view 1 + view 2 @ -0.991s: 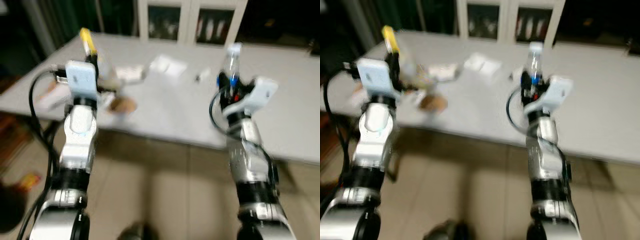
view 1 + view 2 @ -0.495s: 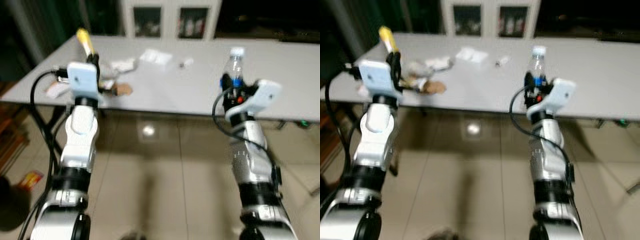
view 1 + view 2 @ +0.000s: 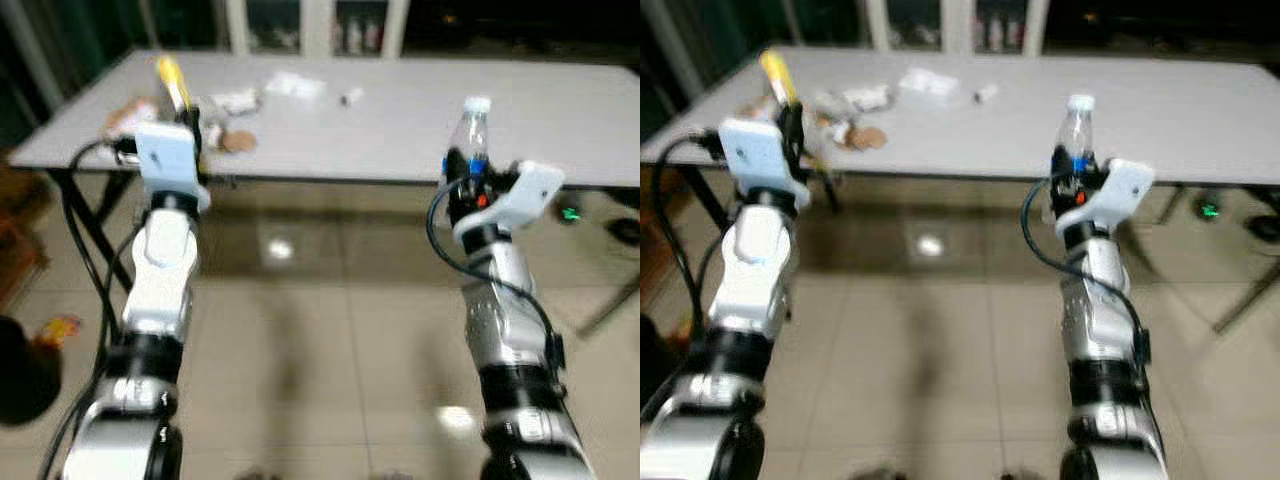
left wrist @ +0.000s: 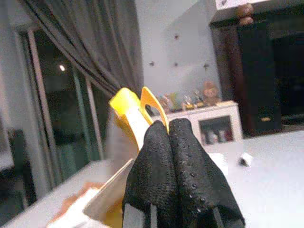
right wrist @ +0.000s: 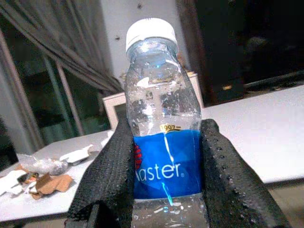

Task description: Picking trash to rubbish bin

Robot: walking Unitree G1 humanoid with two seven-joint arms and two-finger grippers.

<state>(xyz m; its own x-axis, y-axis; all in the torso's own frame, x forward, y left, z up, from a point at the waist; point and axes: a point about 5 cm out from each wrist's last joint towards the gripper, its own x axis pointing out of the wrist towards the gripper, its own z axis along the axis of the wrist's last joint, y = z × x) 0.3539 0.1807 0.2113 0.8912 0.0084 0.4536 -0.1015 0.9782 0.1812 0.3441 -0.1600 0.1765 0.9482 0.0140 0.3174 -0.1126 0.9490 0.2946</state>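
Observation:
My right gripper (image 5: 164, 164) is shut on a clear plastic bottle (image 5: 159, 118) with a blue label and white cap, held upright in front of the table; the same bottle (image 3: 472, 125) rises above my right wrist. My left gripper (image 4: 171, 142) is shut on a yellow wrapper (image 4: 135, 114), which sticks up above my left wrist as the wrapper (image 3: 172, 80). Both arms are raised over the floor, short of the grey table (image 3: 420, 130).
Scraps of paper and brown litter (image 3: 235, 105) lie on the table's far left part, with a small white piece (image 3: 352, 96) near the middle. Dark table legs (image 3: 85, 225) stand at the left. Tiled floor (image 3: 330, 330) stretches between me and the table.
The camera has drawn back from the table: the table now sits farther off and more tiled floor shows. Both grippers keep their hold on the bottle and the wrapper.

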